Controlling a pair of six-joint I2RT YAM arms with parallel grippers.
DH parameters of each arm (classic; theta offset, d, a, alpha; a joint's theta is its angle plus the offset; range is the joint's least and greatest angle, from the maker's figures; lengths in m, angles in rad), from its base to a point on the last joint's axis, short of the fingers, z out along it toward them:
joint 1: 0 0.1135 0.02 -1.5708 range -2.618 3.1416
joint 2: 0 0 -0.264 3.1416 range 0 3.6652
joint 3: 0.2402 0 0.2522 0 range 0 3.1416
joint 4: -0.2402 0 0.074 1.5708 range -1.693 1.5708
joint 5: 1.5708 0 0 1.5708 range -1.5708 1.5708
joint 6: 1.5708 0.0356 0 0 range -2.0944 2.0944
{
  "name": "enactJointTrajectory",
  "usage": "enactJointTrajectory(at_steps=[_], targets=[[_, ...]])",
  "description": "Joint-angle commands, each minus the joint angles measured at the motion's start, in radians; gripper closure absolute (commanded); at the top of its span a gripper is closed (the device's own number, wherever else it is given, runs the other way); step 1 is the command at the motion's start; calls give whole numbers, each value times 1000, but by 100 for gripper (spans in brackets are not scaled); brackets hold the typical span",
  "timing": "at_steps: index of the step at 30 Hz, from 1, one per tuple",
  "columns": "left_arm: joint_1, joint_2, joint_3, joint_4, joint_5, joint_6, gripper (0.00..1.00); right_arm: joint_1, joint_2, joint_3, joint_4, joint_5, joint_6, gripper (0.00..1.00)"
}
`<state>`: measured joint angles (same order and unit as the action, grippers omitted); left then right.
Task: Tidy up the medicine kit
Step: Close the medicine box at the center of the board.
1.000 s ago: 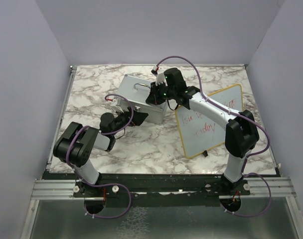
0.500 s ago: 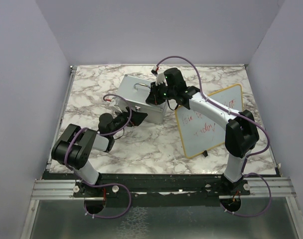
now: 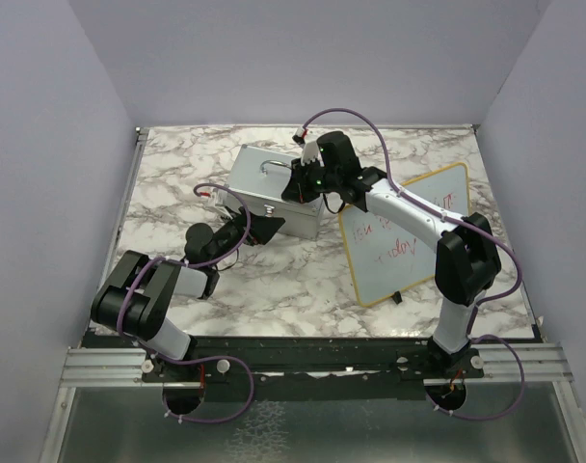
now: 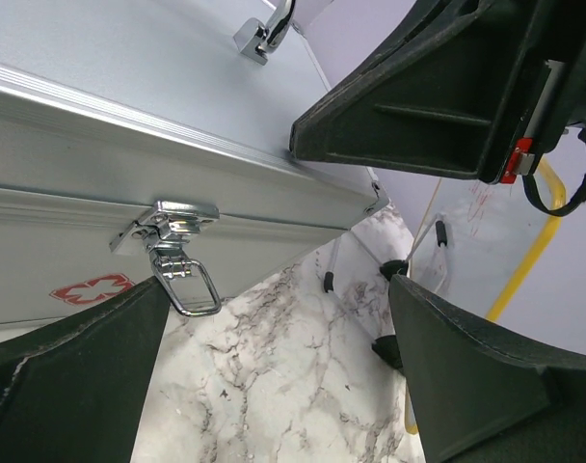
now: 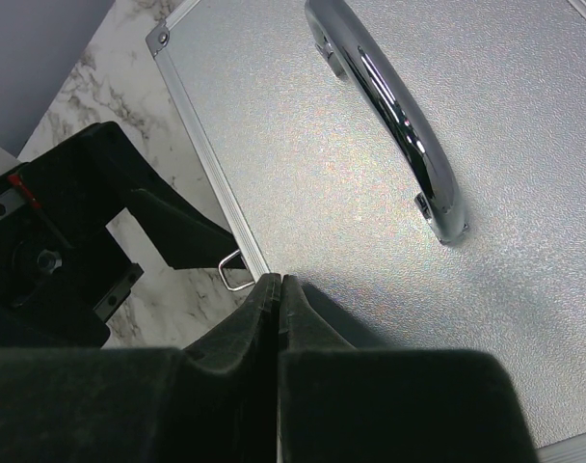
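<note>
Medicine kit: grey metal, lid finely pebbled, matt. Loop handle, front latch: polished chrome, mirror-bright. Counter: smooth, marble-veined. Whiteboard: glossy, plastic-framed.

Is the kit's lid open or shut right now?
Shut: the lid lies flat on the kit, no gap at the seam by the latch.

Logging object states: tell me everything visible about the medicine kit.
The medicine kit is a grey, pebbled-metal box on the marble table, lid shut. A chrome loop handle sits on the lid; the front has a chrome latch, loop hanging down, and a red-white emblem. The shut right fingers touch the lid near its front edge; the open left fingers face the latch, apart.
</note>
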<state>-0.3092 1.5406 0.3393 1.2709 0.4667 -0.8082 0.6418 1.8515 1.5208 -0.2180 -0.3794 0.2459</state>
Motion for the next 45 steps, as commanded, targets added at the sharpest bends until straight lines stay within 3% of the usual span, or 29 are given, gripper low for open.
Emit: enactJointTrajectory(at_steps=[1, 16, 45], targets=[[-2, -23, -21, 44, 30, -12, 6, 4, 9, 15, 20, -9, 13, 95], [-3, -40, -60, 42, 20, -36, 6, 4, 0, 5, 30, -11, 21, 96], [-10, 50, 7, 117, -49, -134, 6, 4, -17, -22, 52, -11, 27, 95]])
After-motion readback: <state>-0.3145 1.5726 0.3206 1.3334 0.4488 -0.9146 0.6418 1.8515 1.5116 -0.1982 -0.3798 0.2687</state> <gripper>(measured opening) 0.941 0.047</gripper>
